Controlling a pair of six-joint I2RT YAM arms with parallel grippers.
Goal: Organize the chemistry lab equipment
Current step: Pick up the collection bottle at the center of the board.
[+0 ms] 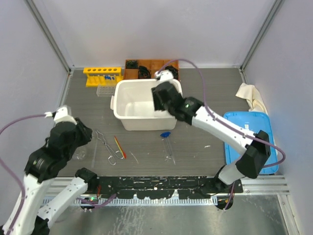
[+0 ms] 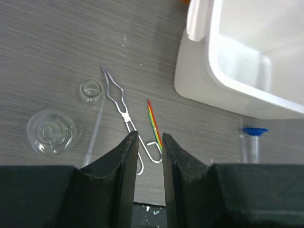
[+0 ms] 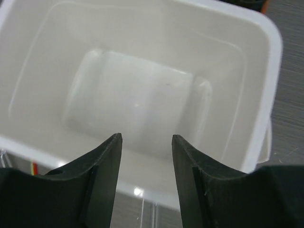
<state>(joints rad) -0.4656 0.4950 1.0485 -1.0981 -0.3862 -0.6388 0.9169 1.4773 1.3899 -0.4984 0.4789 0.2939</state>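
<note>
Metal tongs (image 2: 121, 107) and a thin red-orange stick (image 2: 154, 121) lie side by side on the grey table. My left gripper (image 2: 150, 137) hovers well above them, its jaws narrowly open with nothing between them. Two small clear glass flasks (image 2: 51, 133) (image 2: 91, 91) stand left of the tongs, with a thin clear tube (image 2: 95, 130) between them and the tongs. A blue-capped clear tube (image 1: 166, 139) lies in front of the white bin (image 1: 122, 105). My right gripper (image 3: 145, 137) is open and empty above the bin's inside (image 3: 228, 61). The yellow tube rack (image 1: 102, 76), with blue-capped tubes in it, stands at the back left.
An orange-brown compartment box (image 1: 149, 66) sits behind the bin. A clear plastic tray (image 1: 105, 91) lies by the rack. At the right are a blue lid (image 1: 244, 127) and a white cloth (image 1: 250, 94). Walls close in the table on three sides.
</note>
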